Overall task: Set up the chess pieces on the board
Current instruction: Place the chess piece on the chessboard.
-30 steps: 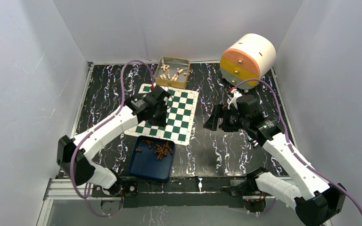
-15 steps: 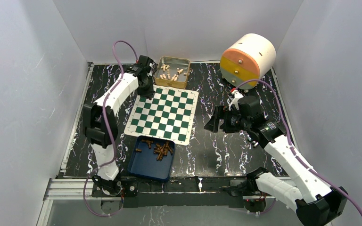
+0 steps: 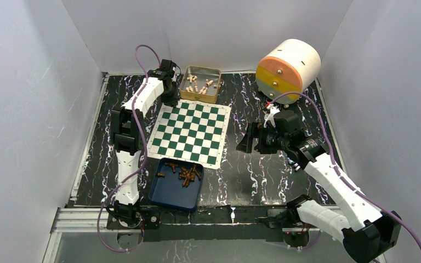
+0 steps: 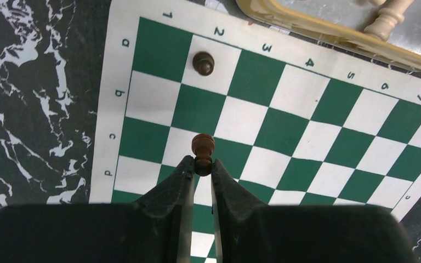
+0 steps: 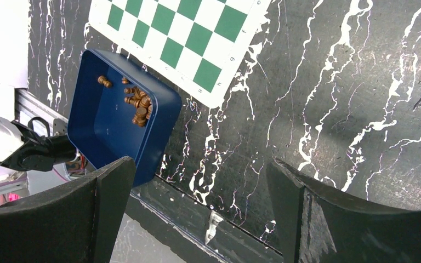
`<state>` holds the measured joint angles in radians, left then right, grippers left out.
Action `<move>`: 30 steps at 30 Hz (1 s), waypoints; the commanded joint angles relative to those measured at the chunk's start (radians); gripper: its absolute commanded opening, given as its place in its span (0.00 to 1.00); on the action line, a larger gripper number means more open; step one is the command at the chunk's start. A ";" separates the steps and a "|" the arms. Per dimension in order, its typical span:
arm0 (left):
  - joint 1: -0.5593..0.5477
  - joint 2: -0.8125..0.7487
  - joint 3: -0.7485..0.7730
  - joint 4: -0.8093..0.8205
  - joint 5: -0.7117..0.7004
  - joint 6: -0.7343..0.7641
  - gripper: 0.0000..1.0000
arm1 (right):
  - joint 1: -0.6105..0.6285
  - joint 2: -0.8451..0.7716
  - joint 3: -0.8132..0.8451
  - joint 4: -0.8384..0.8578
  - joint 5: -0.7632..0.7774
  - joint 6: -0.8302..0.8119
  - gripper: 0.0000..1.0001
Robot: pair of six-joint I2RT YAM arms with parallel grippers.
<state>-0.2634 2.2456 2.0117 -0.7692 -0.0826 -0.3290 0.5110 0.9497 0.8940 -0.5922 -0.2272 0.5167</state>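
- One dark-brown pawn point(image 4: 203, 146) is pinched in my left gripper point(image 4: 202, 164). Jaws are pressed onto its head and the base sticks out past the tips.
- Held pawn hangs over the board point(image 4: 197, 109), around rows c/d on the low-number side. Can't tell if its base touches the mat.
- A second dark pawn point(image 4: 203, 63) stands upright on a white square, row a, column 2.
- Top view puts my left arm stretched to the board's far-left corner, just beside the gold tin point(image 3: 201, 97) that holds the cream pieces point(image 3: 197, 86).
- Rest of the chess pieces point(image 3: 187, 174) are heaped in the blue tray point(image 3: 164, 200), just beside the board's near edge. One lies apart from the heap, toward the tray's left side.
- My right gripper point(image 5: 197, 164) has its jaws spread wide with nothing between them. It hovers above the black marbled table point(image 5: 334, 109), right of the board.
- White drum point(image 3: 296, 60) with an orange-and-yellow face lies on its side at the far right, beyond my right arm.
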 commanded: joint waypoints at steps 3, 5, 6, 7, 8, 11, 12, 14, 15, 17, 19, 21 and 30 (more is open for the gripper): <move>0.009 0.040 0.091 -0.017 0.049 0.019 0.08 | 0.002 -0.011 0.062 0.046 0.016 0.000 0.99; 0.009 0.061 0.109 -0.018 0.050 0.021 0.08 | 0.003 -0.010 0.064 0.048 0.020 0.003 0.99; 0.009 0.071 0.121 -0.024 0.046 0.021 0.08 | 0.003 -0.009 0.065 0.049 0.020 0.005 0.99; 0.009 0.081 0.133 -0.031 0.041 0.021 0.08 | 0.003 -0.008 0.067 0.049 0.018 0.006 0.99; 0.010 0.088 0.141 -0.034 0.037 0.024 0.08 | 0.003 -0.008 0.069 0.047 0.018 0.006 0.99; 0.009 0.105 0.150 -0.035 0.025 0.028 0.09 | 0.002 -0.012 0.068 0.045 0.027 0.005 0.99; 0.009 0.110 0.155 -0.040 0.026 0.030 0.08 | 0.002 -0.011 0.067 0.043 0.029 0.004 0.99; 0.009 0.112 0.156 -0.047 0.024 0.030 0.09 | 0.002 -0.009 0.070 0.041 0.029 0.003 0.99; 0.010 0.112 0.153 -0.047 0.021 0.031 0.09 | 0.003 -0.007 0.073 0.039 0.028 0.003 0.99; 0.009 0.111 0.147 -0.047 0.011 0.033 0.09 | 0.002 -0.006 0.073 0.036 0.029 0.005 0.99; 0.010 0.112 0.143 -0.048 0.006 0.038 0.09 | 0.003 -0.011 0.071 0.037 0.028 0.005 0.99; 0.011 0.115 0.141 -0.048 0.005 0.041 0.09 | 0.003 -0.015 0.069 0.037 0.030 0.005 0.99; 0.012 0.124 0.164 -0.056 -0.008 0.050 0.10 | 0.003 -0.023 0.080 0.031 0.041 0.005 0.99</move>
<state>-0.2573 2.3684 2.1281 -0.7940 -0.0711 -0.2947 0.5110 0.9489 0.9161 -0.5816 -0.2001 0.5205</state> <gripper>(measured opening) 0.129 0.984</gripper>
